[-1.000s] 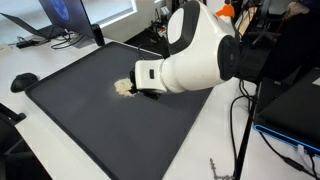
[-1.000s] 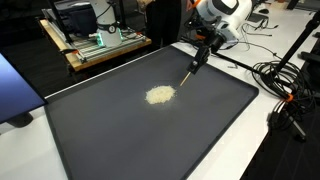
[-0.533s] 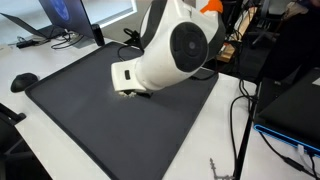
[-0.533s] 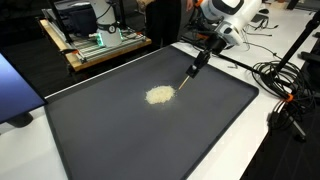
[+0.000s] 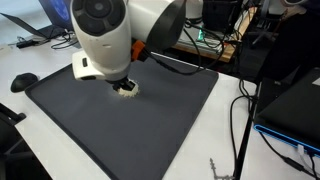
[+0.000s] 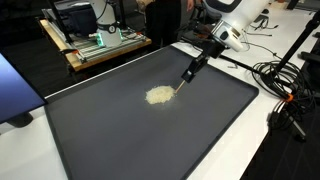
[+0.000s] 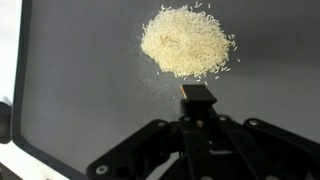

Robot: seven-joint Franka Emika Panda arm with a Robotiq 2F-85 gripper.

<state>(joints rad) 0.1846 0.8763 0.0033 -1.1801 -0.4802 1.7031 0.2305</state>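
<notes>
The hand is pressed shut on a slim tan tool, its tip just beside the rice pile lying on the black mat. The grains look light and loose and would likely scatter. There is nothing in them to pinch, so the stiff tool is the sensible place to grip.

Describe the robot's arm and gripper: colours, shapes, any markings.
The arm has glossy white, rounded shells, with a greyish circular cap on the big joint and dark seams between segments. The gripper is black, with angular linkages that narrow to a small squared tip in the wrist view. No markings are legible.
</notes>
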